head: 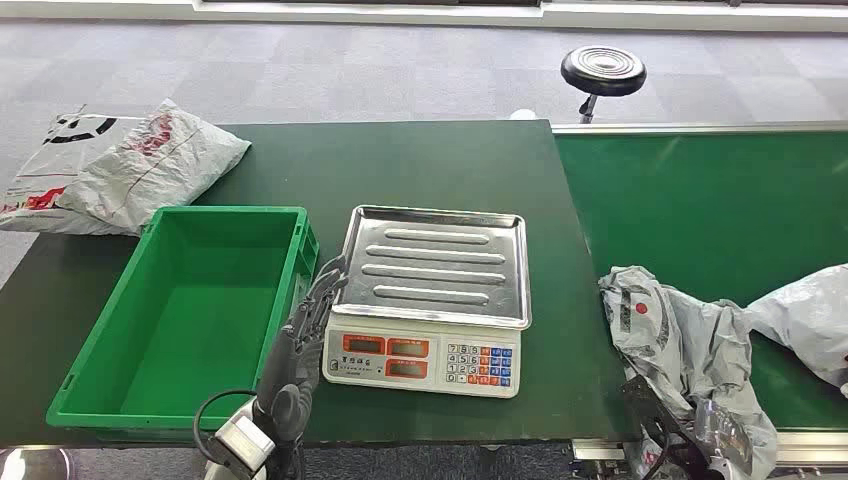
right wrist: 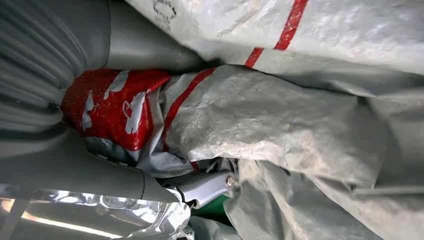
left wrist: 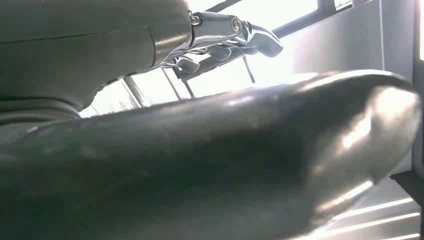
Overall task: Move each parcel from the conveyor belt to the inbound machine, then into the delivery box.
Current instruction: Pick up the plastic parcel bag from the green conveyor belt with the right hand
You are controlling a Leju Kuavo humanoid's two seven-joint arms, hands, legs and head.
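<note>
Beside the scale (head: 425, 365) (crate (head: 100, 395) adjacent), left hand (head: 300, 345) spread; right hand (head: 665, 440) grips parcel (head: 685, 340)

The right hand (head: 668, 440) lies mostly buried beneath a crumpled grey parcel (head: 690, 355) at the head view's lower edge; its fingers grip the plastic. A second parcel (head: 812, 318), beyond those fingers, is cut off by the frame's right edge. The left hand's fingers (left wrist: 235, 30) are blurred against window glare, their tips unclear.
</note>
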